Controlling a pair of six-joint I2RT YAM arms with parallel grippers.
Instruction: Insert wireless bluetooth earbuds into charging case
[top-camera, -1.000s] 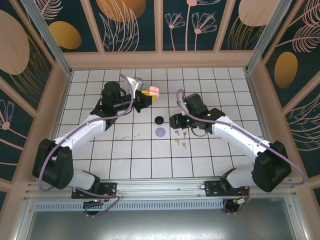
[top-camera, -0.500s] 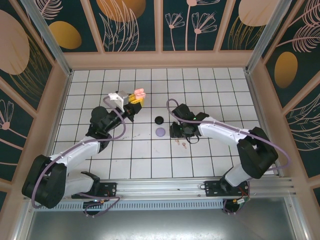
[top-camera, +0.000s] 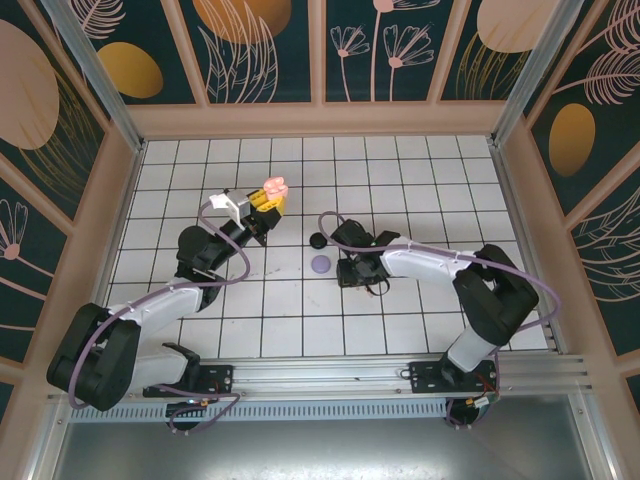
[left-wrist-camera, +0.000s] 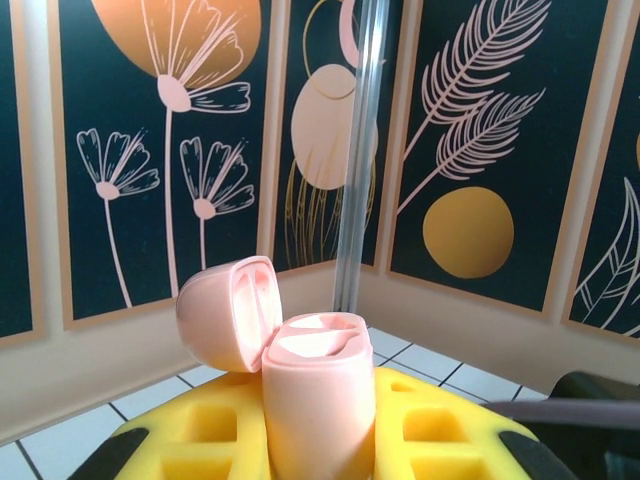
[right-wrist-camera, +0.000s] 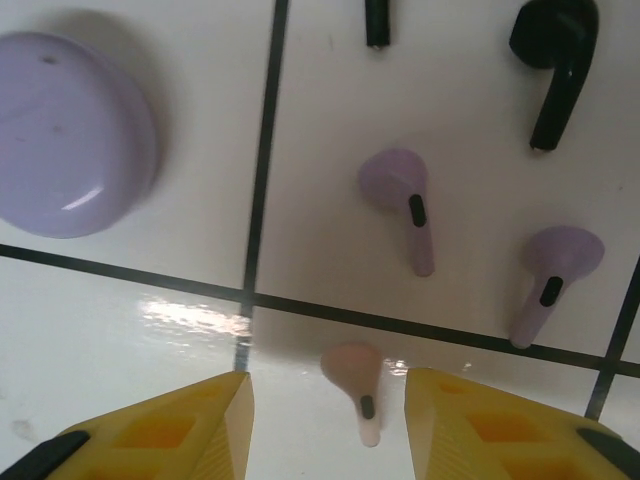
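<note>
R gripper (right-wrist-camera: 325, 405), jaws spread astride the pink earbud (right-wrist-camera: 356, 378) on the worktop (right-wrist-camera: 150, 330), shld centre on its head & close gently; L gripper (top-camera: 264, 203) pinches the open pink charging case (left-wrist-camera: 315, 385) aloft.

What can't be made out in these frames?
Top external: whatever lies under the right gripper, covered by the arm.
Right wrist: one black earbud, cut by the top edge.
Left wrist: pink case wells, pale and blurred; filled or empty, cannot tell.
</note>
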